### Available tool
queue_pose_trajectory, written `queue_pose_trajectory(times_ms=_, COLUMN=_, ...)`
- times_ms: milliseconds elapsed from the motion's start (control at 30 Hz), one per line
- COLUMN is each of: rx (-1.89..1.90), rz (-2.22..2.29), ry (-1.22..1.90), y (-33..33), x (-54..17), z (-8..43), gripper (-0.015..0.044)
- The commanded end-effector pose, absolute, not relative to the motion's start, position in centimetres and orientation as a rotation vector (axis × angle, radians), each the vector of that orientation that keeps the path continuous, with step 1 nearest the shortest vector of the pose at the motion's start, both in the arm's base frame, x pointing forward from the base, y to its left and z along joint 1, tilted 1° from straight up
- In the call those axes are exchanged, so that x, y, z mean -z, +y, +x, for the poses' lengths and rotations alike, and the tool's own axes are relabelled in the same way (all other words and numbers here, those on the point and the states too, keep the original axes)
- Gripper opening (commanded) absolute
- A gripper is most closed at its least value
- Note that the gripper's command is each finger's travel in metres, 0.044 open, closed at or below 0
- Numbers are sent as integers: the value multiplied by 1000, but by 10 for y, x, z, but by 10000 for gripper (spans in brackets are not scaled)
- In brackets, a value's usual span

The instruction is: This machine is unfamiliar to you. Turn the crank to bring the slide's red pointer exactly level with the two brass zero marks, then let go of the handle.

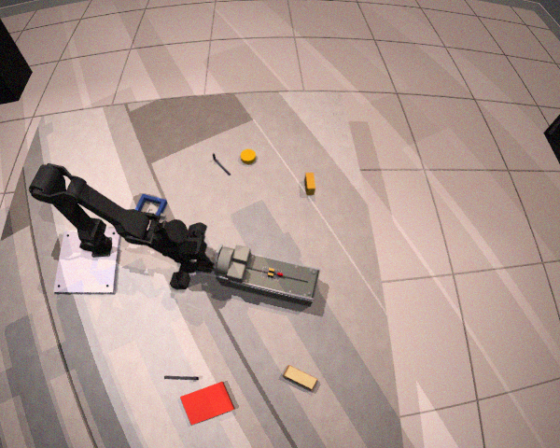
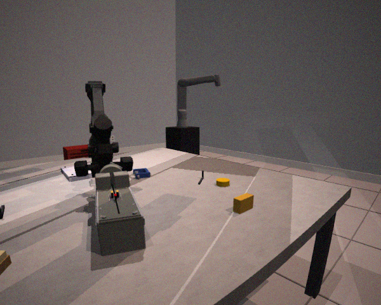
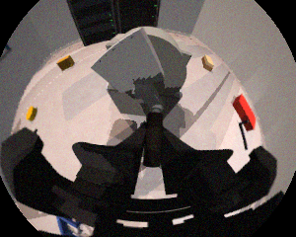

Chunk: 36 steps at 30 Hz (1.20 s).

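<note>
Two plain grey walls (image 2: 82, 65) (image 2: 282, 82), meeting near twelve o'clock. Pale tiled floor (image 1: 463, 203) (image 2: 367, 229), dark grout. Table leg (image 2: 320, 256), dark, stood at four o'clock. Light fell in pale, angled bands.

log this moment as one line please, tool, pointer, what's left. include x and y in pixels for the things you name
tool (image 1: 212, 268) (image 3: 151, 126): shut on handle (image 3: 153, 143) | red pointer (image 1: 280, 273) (image 2: 115, 194): off brass marks (image 1: 271, 272), far side from arm | left: crank to level, release
</note>
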<state>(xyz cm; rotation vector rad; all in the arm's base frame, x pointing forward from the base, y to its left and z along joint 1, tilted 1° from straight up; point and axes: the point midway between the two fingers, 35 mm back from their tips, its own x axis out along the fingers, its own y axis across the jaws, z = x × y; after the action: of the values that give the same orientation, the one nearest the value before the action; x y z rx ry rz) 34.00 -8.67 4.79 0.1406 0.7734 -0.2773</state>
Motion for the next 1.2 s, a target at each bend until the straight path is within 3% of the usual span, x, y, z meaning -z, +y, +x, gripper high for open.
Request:
queue_pose_trajectory(times_ms=0, rx=299, rz=137, ry=767, y=-94, x=-53, z=337, gripper=0)
queue_pose_trajectory(times_ms=1167, rx=299, rz=136, ry=767, y=-102, x=-75, z=334, gripper=0)
